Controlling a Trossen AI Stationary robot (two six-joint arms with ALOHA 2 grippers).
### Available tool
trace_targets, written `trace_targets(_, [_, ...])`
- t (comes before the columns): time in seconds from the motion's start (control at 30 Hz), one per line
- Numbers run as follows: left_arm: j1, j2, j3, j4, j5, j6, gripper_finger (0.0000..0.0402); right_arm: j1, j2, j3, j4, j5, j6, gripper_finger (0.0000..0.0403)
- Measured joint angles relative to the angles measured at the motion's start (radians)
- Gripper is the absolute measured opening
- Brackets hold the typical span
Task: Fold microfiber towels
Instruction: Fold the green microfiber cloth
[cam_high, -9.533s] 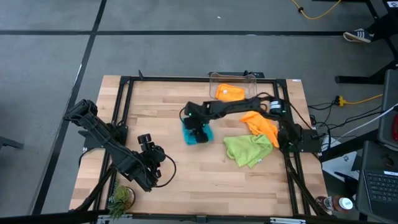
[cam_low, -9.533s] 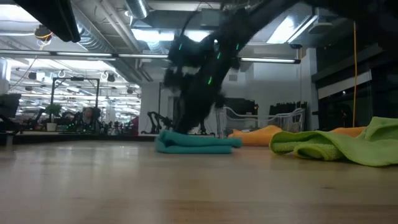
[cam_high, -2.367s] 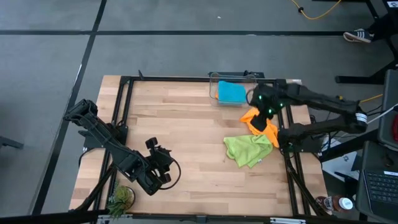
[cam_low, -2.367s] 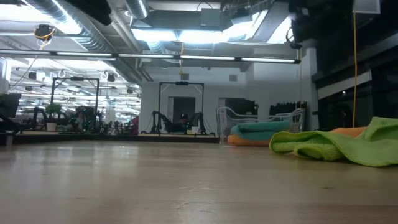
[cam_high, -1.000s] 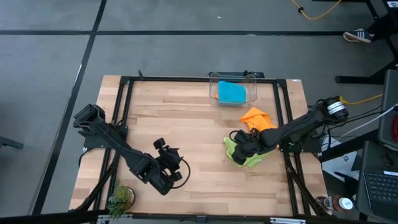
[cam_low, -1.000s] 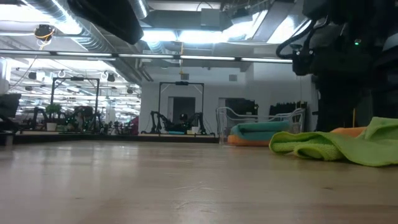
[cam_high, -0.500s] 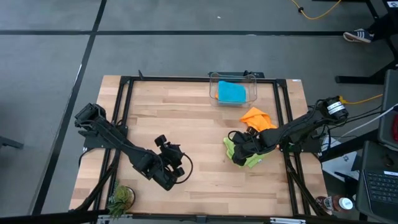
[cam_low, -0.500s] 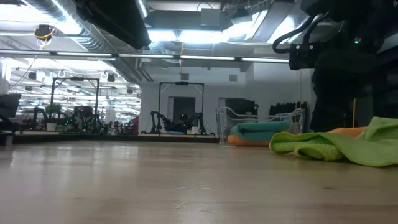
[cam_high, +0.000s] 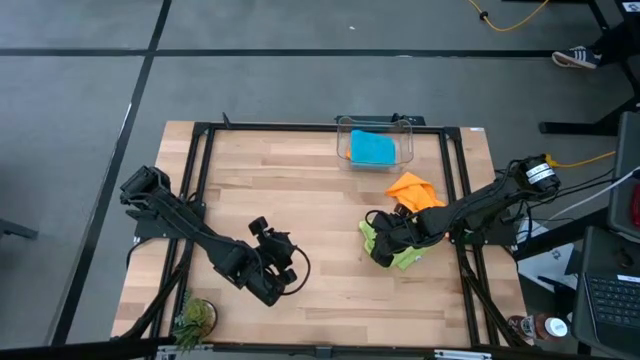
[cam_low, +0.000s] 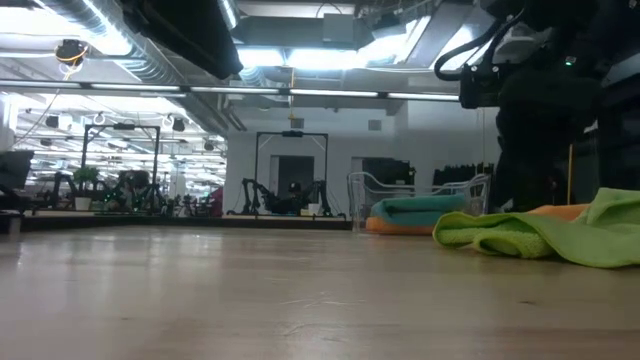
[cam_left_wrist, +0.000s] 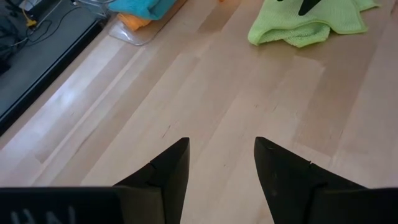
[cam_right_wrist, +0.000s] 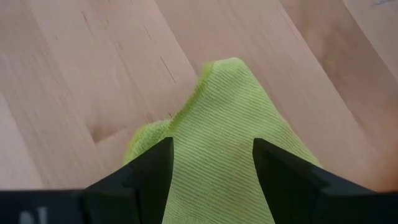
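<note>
The lime green towel (cam_high: 407, 250) lies crumpled on the table's right half; it also shows in the low view (cam_low: 540, 238) and the left wrist view (cam_left_wrist: 305, 25). My right gripper (cam_high: 378, 243) is open over its left part, one finger on each side of a raised fold (cam_right_wrist: 230, 118). A loose orange towel (cam_high: 412, 187) lies behind it. The teal-blue towel (cam_high: 372, 148) lies folded on a second orange towel (cam_low: 398, 225) in the clear bin (cam_high: 375, 123). My left gripper (cam_high: 288, 272) is open and empty over bare wood (cam_left_wrist: 221, 146). My right gripper's open fingers point down, one on each side of a raised fold of the lime green towel (cam_right_wrist: 217, 81). I cannot tell whether they touch it. The towel lies slack on the table.
The clear bin (cam_low: 362, 200) stands at the far edge, right of the middle. A small green plant (cam_high: 195, 318) sits at the near left corner. A black metal frame (cam_high: 200, 160) runs round the tabletop. Bare wood (cam_high: 290, 190) spans the middle and left.
My right gripper has moved toward the table's right edge over the lime green towel, staying open. My left gripper has gone a little toward the right edge, still open. The teal-blue towel has gone from the tabletop into the clear bin; the other towels lie as before.
</note>
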Motion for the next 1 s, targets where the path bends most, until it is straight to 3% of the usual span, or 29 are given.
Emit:
trace_targets(0.2, [0.000,0.000,0.000,0.000,0.000,0.000,0.0173,0.000,0.000,0.000,-0.001,-0.007,-0.002,0.0222])
trace_targets(0.37, [-0.002,0.000,0.000,0.000,0.000,0.000,0.0173,0.000,0.000,0.000,0.002,-0.104,-0.055,0.0222])
trace_targets(0.6, [-0.002,0.000,0.000,0.000,0.000,0.000,0.0173,0.000,0.013,0.000,0.056,-0.104,-0.004,0.0222])
trace_targets(1.0, [-0.002,0.000,0.000,0.000,0.000,-0.001,0.0173,-0.002,0.180,0.004,0.056,-0.094,-0.010,0.0222])
